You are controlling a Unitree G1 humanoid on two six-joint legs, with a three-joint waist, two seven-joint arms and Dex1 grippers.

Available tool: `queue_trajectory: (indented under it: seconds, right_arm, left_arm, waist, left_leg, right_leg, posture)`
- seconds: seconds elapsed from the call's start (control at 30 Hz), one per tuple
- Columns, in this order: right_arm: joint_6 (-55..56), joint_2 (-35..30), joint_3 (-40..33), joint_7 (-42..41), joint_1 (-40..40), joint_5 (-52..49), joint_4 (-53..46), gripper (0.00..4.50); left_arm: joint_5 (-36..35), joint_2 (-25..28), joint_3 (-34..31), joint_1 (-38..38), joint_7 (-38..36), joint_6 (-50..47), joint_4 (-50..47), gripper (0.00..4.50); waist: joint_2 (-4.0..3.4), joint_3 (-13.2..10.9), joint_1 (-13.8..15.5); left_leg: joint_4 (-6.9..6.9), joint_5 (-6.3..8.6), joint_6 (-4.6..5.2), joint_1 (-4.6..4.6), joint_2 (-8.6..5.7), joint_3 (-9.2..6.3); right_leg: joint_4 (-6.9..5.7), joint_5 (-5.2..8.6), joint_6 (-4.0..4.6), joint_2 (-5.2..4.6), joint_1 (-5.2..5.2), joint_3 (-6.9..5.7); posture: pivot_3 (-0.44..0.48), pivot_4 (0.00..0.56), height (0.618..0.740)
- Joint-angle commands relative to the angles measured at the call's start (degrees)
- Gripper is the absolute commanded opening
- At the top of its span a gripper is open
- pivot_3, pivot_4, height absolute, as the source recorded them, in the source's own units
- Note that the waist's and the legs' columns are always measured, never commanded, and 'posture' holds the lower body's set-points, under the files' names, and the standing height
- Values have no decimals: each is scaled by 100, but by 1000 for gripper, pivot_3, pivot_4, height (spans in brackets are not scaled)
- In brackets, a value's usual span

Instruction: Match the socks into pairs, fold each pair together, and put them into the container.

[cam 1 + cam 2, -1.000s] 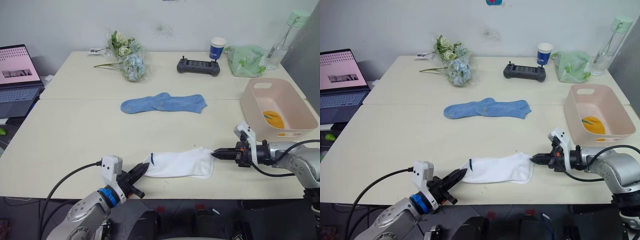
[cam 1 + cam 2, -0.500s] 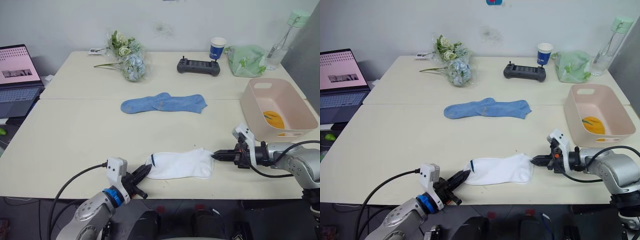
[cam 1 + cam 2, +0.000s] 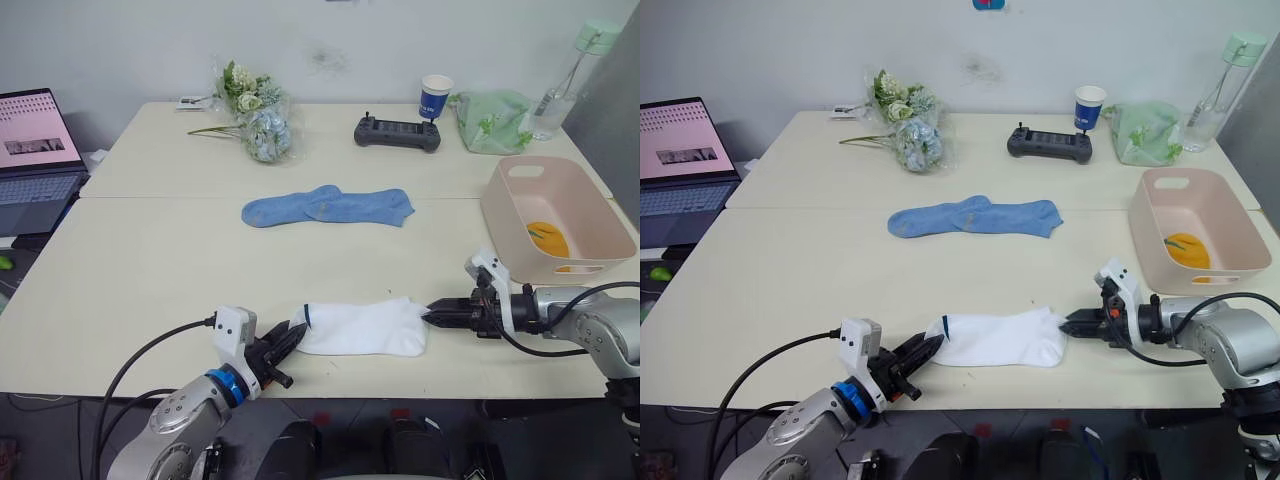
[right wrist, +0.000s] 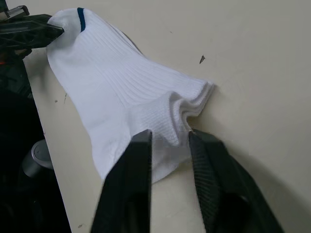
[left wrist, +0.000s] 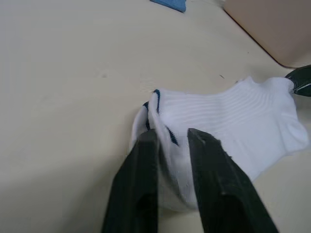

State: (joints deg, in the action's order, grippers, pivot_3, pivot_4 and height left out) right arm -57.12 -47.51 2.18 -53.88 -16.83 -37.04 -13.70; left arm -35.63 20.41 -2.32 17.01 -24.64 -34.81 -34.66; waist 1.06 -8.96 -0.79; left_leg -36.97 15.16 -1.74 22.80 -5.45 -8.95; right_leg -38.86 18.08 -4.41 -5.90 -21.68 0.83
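Two white socks (image 3: 365, 327) lie stacked flat near the table's front edge, their dark-marked toe end pointing left. My left gripper (image 3: 297, 330) is opening at that toe end (image 5: 156, 104). My right gripper (image 3: 432, 312) is opening at the bunched cuff end (image 4: 187, 104). Two light blue socks (image 3: 328, 207) lie overlapping at the table's middle, apart from both grippers. The pale pink container (image 3: 500, 225) stands at the right edge with a mustard-orange sock (image 3: 548, 240) inside.
A black controller (image 3: 396, 133), a blue-and-white paper cup (image 3: 435, 96), a pale green bag (image 3: 492, 121) and a bottle (image 3: 565, 80) line the back right. A flower bouquet (image 3: 255, 122) lies at the back left. An open laptop (image 3: 35, 150) stands off the table's left side.
My left gripper has barely moved. The white socks now lie flatter and a little shorter. The right gripper has barely moved.
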Motion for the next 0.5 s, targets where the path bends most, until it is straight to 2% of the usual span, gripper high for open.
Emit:
queue_trajectory:
  seconds: [0.03, 0.17, 0.27, 0.33, 0.37, 0.5]
  right_arm:
    - [631, -161, -309, -255, 43, 103, -207, 2442]
    - [1368, -205, -366, -359, -41, 345, -371, 2442]
    - [1930, -51, -162, -433, -180, 576, -473, 2442]
    - [2358, 199, 86, -393, -204, 808, -531, 2063]
    - [2540, 344, 206, -342, -193, 926, -567, 1817]
    - [3043, 724, 741, -208, -23, 1471, -647, 397]
  left_arm:
    - [-374, 265, -415, 11, 4, -209, -487, 2265]
    - [-698, 938, -1198, -71, -168, -413, -604, 3564]
    - [-316, 1493, -1224, -270, -578, -118, -463, 4471]
    - [78, 1696, -859, -619, -854, 261, -332, 4500]
    - [351, 1756, -601, -821, -975, 493, -248, 4368]
    - [1088, 1589, 405, -1649, -1218, 1015, 210, 3231]
  waist:
    - [-1, -1, 0]
    - [-2, -2, -11]
    - [-3, -2, -9]
    - [-2, -2, -5]
    - [-2, -2, -4]
    - [-2, -2, -2]
  left_leg:
    - [0, 0, 0, 0, 1, 0]
    - [1, -1, -2, -2, 2, -1]
    - [2, -6, -10, -1, 3, -1]
    - [2, -6, -11, -1, 2, 0]
    - [2, -6, -11, -2, 2, 0]
    - [2, -8, -15, 0, 1, -3]
  right_leg:
    - [0, 0, 0, 0, -1, 0]
    - [-1, 0, 0, 3, -2, 0]
    - [-1, 0, 0, 4, -2, -1]
    - [1, 0, 0, 3, 0, 0]
    - [2, 0, 0, 3, 2, -3]
    - [4, 0, 0, 3, 2, -3]
  posture:
    - [0, 150, 740]
    - [0, 150, 740]
    - [0, 150, 740]
    - [0, 150, 740]
    - [0, 150, 740]
    - [0, 150, 740]
